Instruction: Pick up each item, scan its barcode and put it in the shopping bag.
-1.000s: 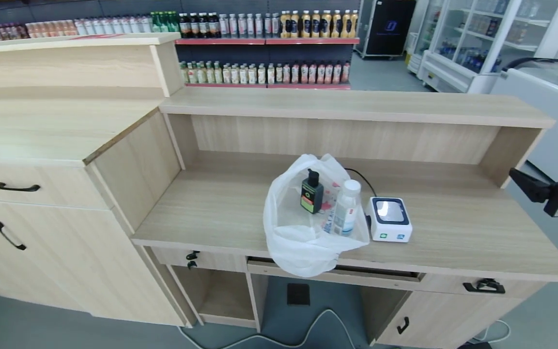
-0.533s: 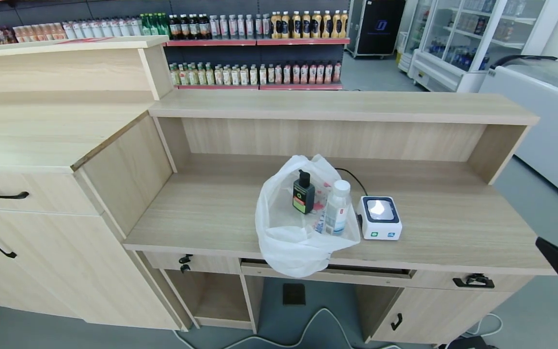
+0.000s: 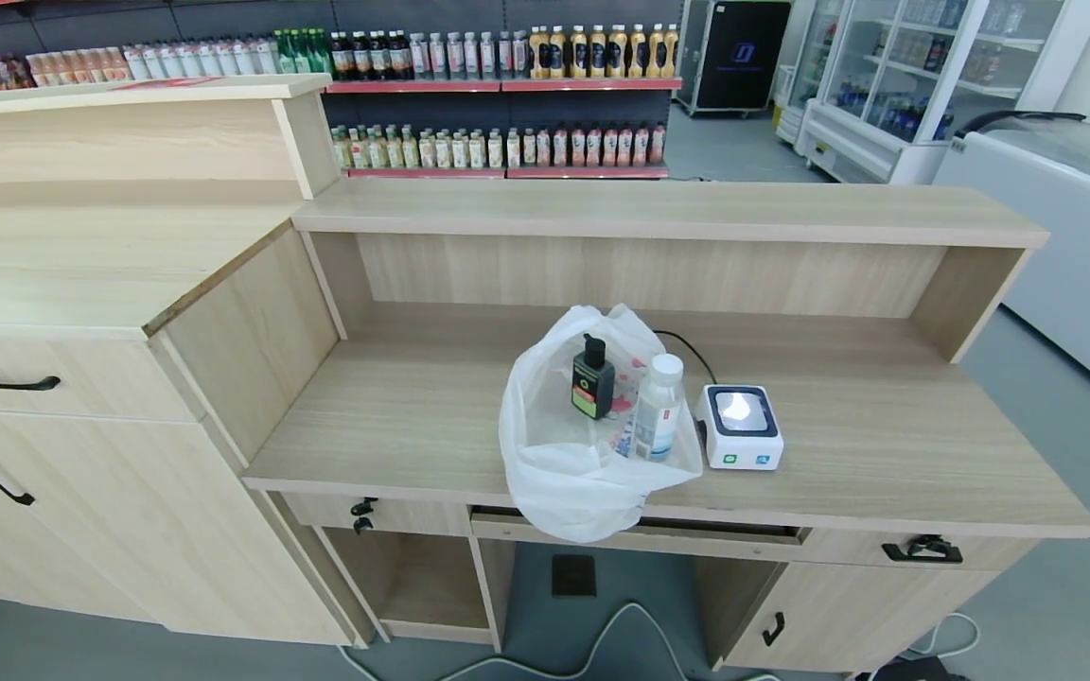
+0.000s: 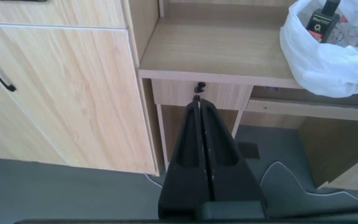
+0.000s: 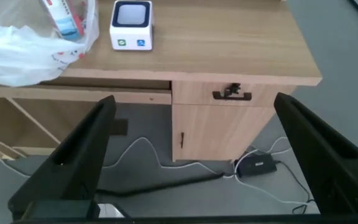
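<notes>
Wooden counter [image 3: 886, 445] in the head view carries the shopping bag [image 3: 564, 463], holding a dark bottle [image 3: 592, 383] and a clear bottle [image 3: 659, 409], with the scanner [image 3: 740, 427] just beside it. Left wrist view: the left gripper [image 4: 201, 106] hangs low before the counter, jaws pressed together and empty. Right wrist view: the right gripper [image 5: 194, 99] is spread wide and empty. Bagging looks finished, so nothing seems left to pick.

counter [image 3: 886, 426]: pale wood-grain, matt, smooth | shopping bag [image 3: 564, 478]: thin translucent white plastic, crinkled, faintly glossy | barcode scanner [image 3: 740, 430]: white glossy plastic, dark shiny window | dark bottle [image 3: 592, 383]: glossy plastic | clear bottle [image 3: 659, 409]: transparent plastic, white cap | drawer handle [image 3: 922, 550]: black, matt
</notes>
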{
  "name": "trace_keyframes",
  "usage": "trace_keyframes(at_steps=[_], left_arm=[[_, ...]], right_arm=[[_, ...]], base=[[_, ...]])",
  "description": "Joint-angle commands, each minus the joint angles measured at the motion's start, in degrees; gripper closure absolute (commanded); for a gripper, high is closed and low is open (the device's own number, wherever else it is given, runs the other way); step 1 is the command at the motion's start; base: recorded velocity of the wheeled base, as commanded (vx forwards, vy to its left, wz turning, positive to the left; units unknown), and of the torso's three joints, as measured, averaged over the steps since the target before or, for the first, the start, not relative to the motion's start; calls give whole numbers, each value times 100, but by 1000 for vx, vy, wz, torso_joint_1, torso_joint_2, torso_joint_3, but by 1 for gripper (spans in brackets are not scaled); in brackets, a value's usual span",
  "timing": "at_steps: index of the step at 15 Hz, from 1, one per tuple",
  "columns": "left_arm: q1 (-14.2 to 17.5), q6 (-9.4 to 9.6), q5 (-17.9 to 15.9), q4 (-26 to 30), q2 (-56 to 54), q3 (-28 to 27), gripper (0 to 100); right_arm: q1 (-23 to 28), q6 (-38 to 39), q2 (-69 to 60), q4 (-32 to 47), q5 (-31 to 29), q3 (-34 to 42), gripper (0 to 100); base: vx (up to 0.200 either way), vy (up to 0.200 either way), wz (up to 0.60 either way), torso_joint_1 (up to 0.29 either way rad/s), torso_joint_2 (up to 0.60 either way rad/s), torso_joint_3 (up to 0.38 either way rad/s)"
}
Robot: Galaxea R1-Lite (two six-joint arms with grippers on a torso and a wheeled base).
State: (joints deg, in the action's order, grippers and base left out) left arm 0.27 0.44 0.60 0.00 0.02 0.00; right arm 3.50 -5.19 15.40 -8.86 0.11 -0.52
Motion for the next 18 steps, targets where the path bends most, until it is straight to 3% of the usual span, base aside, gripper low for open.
trace_keyframes(at_steps=[1, 18], left_arm=[[0, 0, 2, 0, -2, 0, 100], [0, 0, 2, 0, -2, 0, 100]], right_arm=[[-200, 1, -1179, 333, 59, 52, 0], [-350, 10, -1531, 341, 42, 52, 0]], base=[[0, 0, 0, 0, 0, 0], [0, 0, 0, 0, 0, 0]])
